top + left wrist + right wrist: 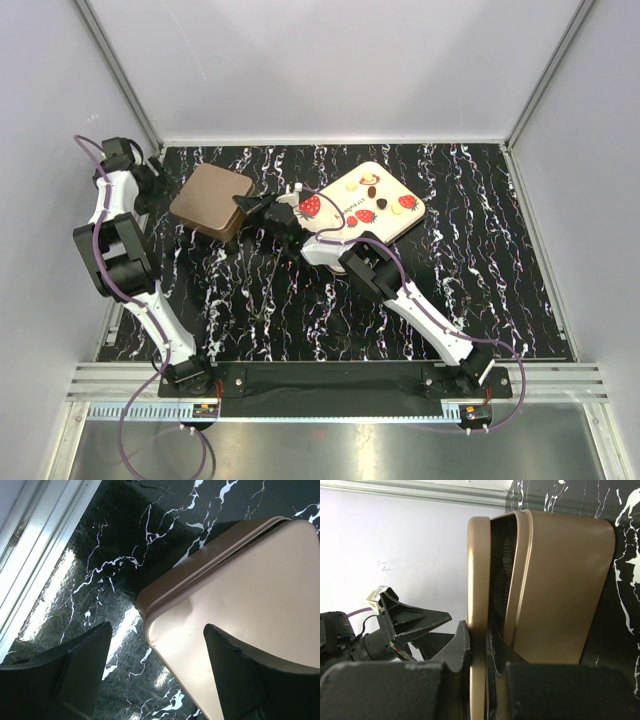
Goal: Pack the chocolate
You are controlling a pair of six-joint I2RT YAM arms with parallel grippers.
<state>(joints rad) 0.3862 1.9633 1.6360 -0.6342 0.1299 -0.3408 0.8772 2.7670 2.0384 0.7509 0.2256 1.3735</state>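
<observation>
**Right hand on box lid, chocolate on the tray**

- Your right hand (476, 642) is pinching the thin edge of the brown box's lid (476, 570), one finger on each face of the rim.
- In the right wrist view the lid stands apart from the box base (560, 580). The gap shows a dark ribbed interior; I can't tell what's in it.
- In the top view the brown box (210, 200) sits on the table (480, 280) at far left. Your right arm reaches across to the box's right edge.
- Your left hand (158, 630) is spread wide and holds nothing. Its fingers (85, 660) frame a corner of the box in the left wrist view, and I see no contact there.
- From above, the left hand is just beside the box's left side. I can't tell from that view whether it touches.
- The chocolate (372, 190) is on the cream tray (395, 225) with the strawberry print, right of the box at far centre of the table.
- A handful of small pieces show, dark and pale, grouped on the far part of the tray. They're too small to tell shapes.
- Your right arm and its cable pass over the tray's near-left part.
- No chocolate is in either hand.
</observation>
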